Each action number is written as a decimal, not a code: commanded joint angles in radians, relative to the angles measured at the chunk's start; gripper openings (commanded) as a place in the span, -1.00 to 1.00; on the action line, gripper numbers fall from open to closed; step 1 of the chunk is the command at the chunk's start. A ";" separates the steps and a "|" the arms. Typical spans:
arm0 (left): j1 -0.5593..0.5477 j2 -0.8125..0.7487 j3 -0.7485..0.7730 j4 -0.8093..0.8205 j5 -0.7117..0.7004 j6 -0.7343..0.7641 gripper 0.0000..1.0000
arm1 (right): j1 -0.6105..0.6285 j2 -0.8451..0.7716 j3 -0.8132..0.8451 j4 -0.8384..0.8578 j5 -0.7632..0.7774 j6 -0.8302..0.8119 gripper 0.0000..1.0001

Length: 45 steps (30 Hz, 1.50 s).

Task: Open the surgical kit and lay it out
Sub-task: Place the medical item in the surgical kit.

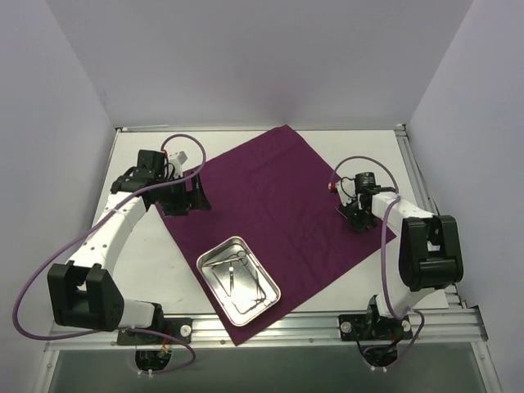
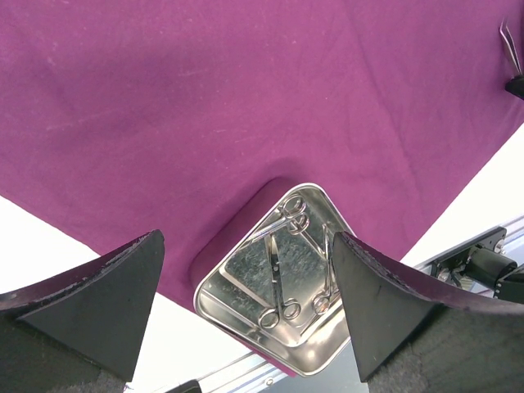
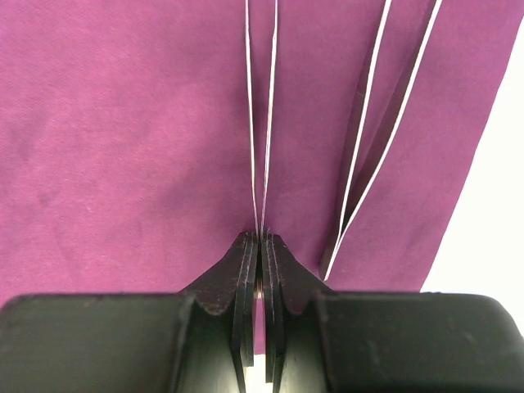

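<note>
Shut fingers of the right gripper (image 3: pixel 260 246) pinch a thin two-bladed metal instrument (image 3: pixel 262 123) over the maroon cloth wrap (image 1: pixel 278 188), which lies spread on the white table (image 1: pixel 155 246) between pale walls (image 1: pixel 246 57); the left gripper (image 2: pixel 246 237) hovers wide open and empty, and the steel tray (image 1: pixel 218 248) sits by the cloth's near corner with ring-handled instruments (image 2: pixel 274 262) inside

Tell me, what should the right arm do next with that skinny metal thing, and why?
Probably lower the right fingers and open them, laying the thin tweezers on the purple cloth. The fingers are shut on them over bare cloth, beside what looks like another pair lying there.
</note>
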 commanded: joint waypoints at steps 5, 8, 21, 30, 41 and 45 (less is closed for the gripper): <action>0.008 0.007 0.010 0.019 0.036 0.028 0.86 | -0.029 -0.028 -0.023 -0.023 0.034 -0.009 -1.00; 0.008 0.006 0.007 0.014 0.034 0.031 0.86 | -0.034 -0.022 -0.020 -0.020 0.025 -0.009 -1.00; 0.016 0.007 -0.009 0.017 0.047 0.040 0.87 | -0.031 0.008 -0.005 -0.030 0.044 -0.010 -0.92; 0.020 0.007 -0.024 0.026 0.067 0.036 0.87 | -0.023 0.001 -0.012 -0.032 0.041 0.000 -0.72; 0.020 -0.017 -0.045 0.040 0.113 0.056 0.94 | -0.006 -0.058 0.052 -0.078 0.072 0.049 -0.49; -0.002 -0.030 -0.068 0.039 0.128 0.054 0.94 | 0.005 -0.098 0.155 -0.147 0.156 0.149 -0.37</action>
